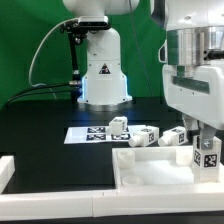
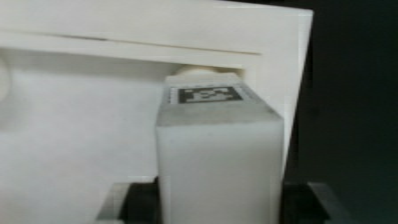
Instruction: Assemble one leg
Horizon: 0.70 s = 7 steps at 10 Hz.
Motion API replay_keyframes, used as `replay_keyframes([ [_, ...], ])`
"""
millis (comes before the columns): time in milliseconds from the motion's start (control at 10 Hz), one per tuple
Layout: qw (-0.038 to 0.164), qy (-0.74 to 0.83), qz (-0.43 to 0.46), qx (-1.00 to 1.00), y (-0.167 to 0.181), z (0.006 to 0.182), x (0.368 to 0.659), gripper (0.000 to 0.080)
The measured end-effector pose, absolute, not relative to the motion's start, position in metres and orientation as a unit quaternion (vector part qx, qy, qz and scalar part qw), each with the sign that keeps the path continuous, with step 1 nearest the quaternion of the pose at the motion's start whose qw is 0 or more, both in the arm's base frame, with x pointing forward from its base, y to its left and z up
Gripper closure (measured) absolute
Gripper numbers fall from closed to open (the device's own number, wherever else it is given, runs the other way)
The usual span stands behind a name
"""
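My gripper (image 1: 206, 139) is clamped on a leg (image 1: 208, 157), upright. It's over the tray's (image 1: 150, 170) far corner, on the right in the exterior view.

White glossy arm (image 1: 98, 60) with black cable (image 1: 45, 45), dark fingers (image 1: 192, 126).

leg (image 1: 206, 152) — white, black-and-white tag | tray (image 1: 160, 176) — white | table (image 1: 50, 110) — black

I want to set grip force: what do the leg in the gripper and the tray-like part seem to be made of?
The leg looks like matte white plastic, probably 3D-printed; its faces are dull and uniform, with a printed tag. The tray-like part looks like the same matte white plastic, with thick, chunky rims.
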<state>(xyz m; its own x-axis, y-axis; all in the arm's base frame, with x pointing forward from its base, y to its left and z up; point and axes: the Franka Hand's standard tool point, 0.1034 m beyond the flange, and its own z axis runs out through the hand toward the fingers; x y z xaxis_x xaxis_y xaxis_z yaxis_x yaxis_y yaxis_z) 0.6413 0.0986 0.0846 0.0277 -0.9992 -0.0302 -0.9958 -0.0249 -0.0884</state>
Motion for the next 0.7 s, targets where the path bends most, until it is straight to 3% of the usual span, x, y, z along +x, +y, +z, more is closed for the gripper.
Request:
replay_keyframes([
  [200, 0.041, 0.702, -0.019, -0.711, 0.098, 0.085, 0.641, 0.0515],
  [300, 0.041, 0.697, -0.019, -0.716, 0.099, 0.084, 0.641, 0.0435],
  [400, 0.038, 0.631, -0.021, -0.775, 0.104, 0.083, 0.639, 0.0435],
  [500, 0.040, 0.552, -0.026, -0.833, 0.110, 0.081, 0.639, 0.0253],
  [600, 0.038, 0.464, -0.025, -0.885, 0.114, 0.078, 0.638, 0.0182],
  [700, 0.036, 0.429, -0.017, -0.902, 0.118, 0.078, 0.636, 0.0182],
])
